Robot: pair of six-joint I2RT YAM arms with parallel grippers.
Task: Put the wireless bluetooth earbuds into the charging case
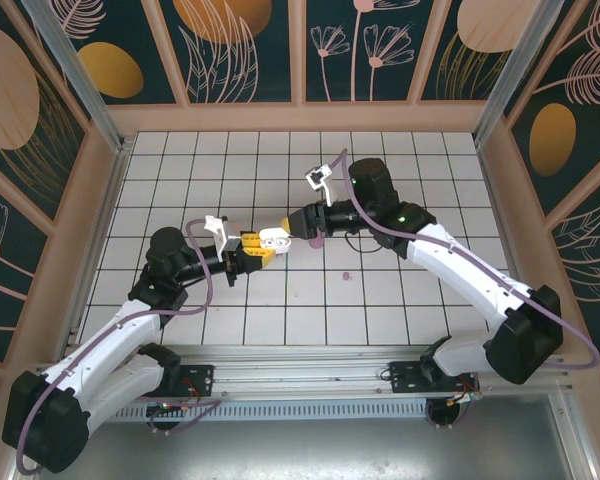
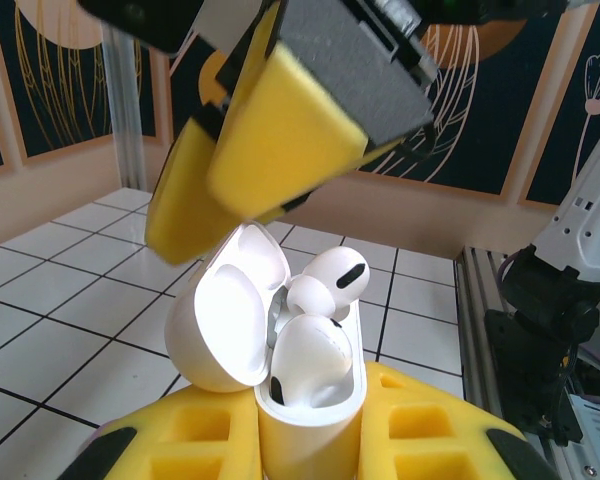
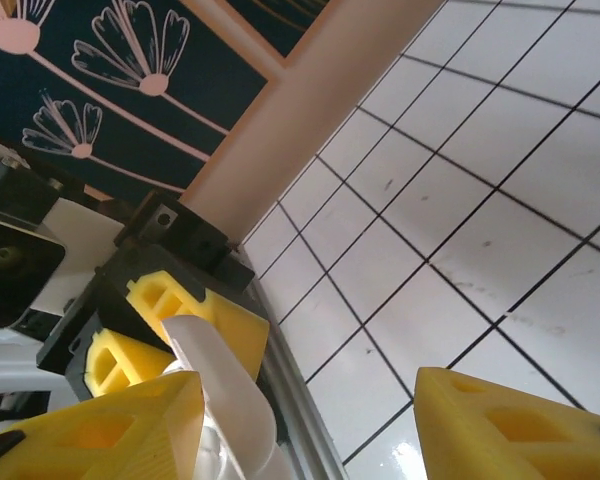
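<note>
Left end effector [image 1: 258,247] first: clenched on the white charging case [image 2: 225,320], lid swung open to one side, mouth facing the left wrist camera. Right end effector [image 1: 302,224] moving just beside it, fingers spread and gripping nothing, the lid sitting close by one pad in the right wrist view.

Step in hand, by the look of it: seating the white pair. Two white earbuds in the case already, one [image 2: 310,362] sunk low in its well, the other [image 2: 332,278] riding higher and tilted, so probably not seated all the way. Hard to say for sure from this angle though.

Next move, best guess: a gentle nudge straight down on that proud bud with a fingertip, keeping clear of the lid, then flipping the lid shut. Needs a light touch. Easy to pop it back out or twist the case in the left grip with an off-centre push.

After that, purple stuff to deal with: two small purple items [image 1: 346,273] lying loose on the worktop [image 1: 400,160], well apart from the case, over on the right arm's side.
</note>
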